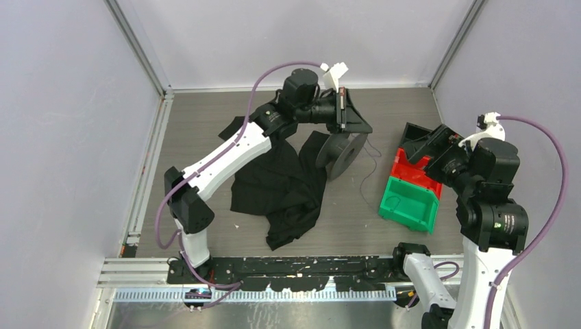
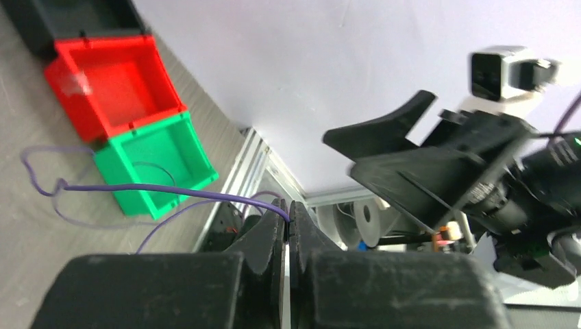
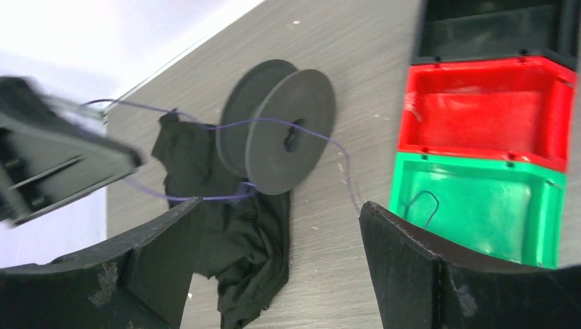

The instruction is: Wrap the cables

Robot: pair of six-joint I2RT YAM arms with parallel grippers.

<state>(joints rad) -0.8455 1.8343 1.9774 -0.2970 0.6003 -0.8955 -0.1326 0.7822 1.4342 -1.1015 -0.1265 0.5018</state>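
Observation:
The cable is a very thin purple wire (image 2: pixel 137 188). In the right wrist view it loops across the grey spool (image 3: pixel 284 137) as a thin line (image 3: pixel 205 126) and trails onto the table. The spool stands on edge at mid-table (image 1: pixel 340 154), with wire (image 1: pixel 373 154) lying to its right. My left gripper (image 1: pixel 353 115) hovers just above and behind the spool, shut on the cable. My right gripper (image 3: pixel 277 205) is open and empty, held off to the right of the spool (image 1: pixel 428 140).
A black cloth garment (image 1: pixel 281 181) lies crumpled left of the spool and partly under it (image 3: pixel 240 240). A green bin (image 1: pixel 409 202), a red bin (image 1: pixel 414 170) and a black bin (image 1: pixel 414 133) stand in a row at the right. A small wire piece lies in the green bin (image 3: pixel 421 205).

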